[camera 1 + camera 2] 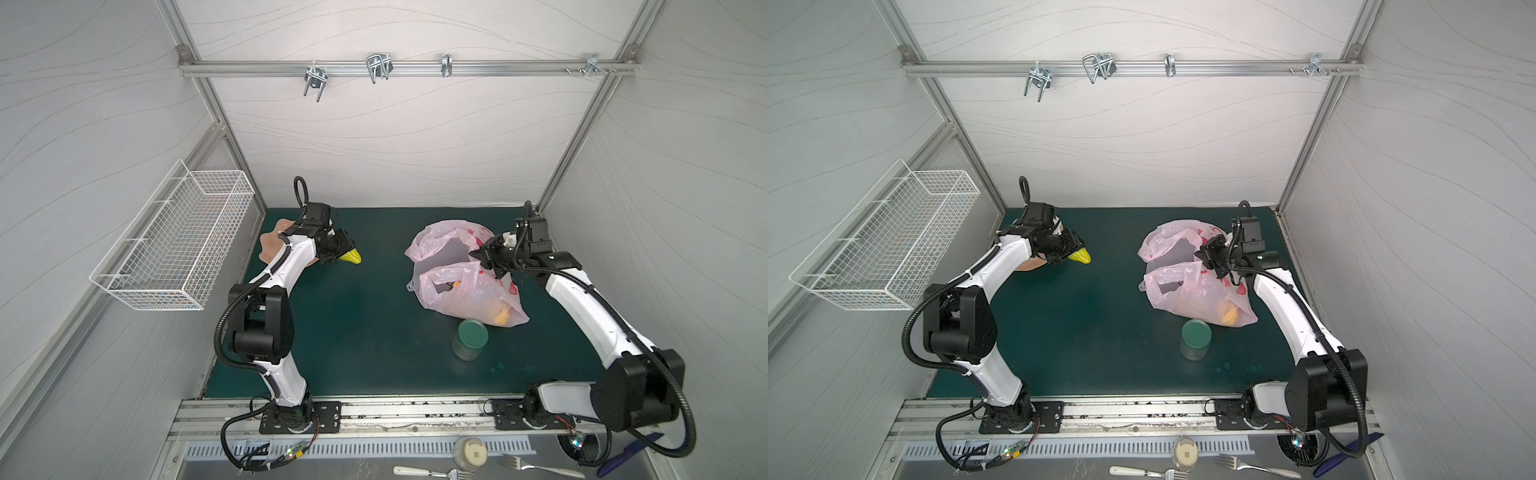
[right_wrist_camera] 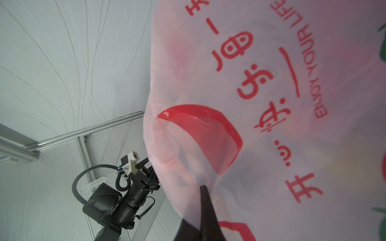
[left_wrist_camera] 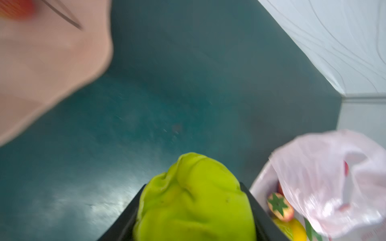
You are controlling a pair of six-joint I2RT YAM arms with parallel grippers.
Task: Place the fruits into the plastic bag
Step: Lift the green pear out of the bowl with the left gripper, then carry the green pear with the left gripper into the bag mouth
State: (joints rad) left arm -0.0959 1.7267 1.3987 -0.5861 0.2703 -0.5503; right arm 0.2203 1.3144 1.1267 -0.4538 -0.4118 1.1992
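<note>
My left gripper (image 1: 343, 252) (image 1: 1072, 252) is shut on a lumpy yellow-green toy fruit (image 1: 352, 254) (image 1: 1081, 255) (image 3: 194, 198), held above the mat just right of the peach-coloured dish (image 1: 272, 245) (image 3: 41, 73). A blurred red fruit (image 3: 14, 8) lies on that dish. The pale pink plastic bag (image 1: 461, 286) (image 1: 1187, 291) (image 2: 271, 83) lies at centre right with its mouth gaping towards the left arm. My right gripper (image 1: 478, 255) (image 1: 1205, 254) (image 2: 203, 186) is shut on the bag's upper rim and holds it up. Inside the bag are a star-topped red fruit (image 3: 279, 206) and a yellow one (image 1: 500, 318).
A green-lidded glass jar (image 1: 471, 338) (image 1: 1196, 338) stands just in front of the bag. A white wire basket (image 1: 174, 245) hangs on the left wall. Forks (image 1: 432, 472) and a small jar lie on the metal ledge in front of the arm bases.
</note>
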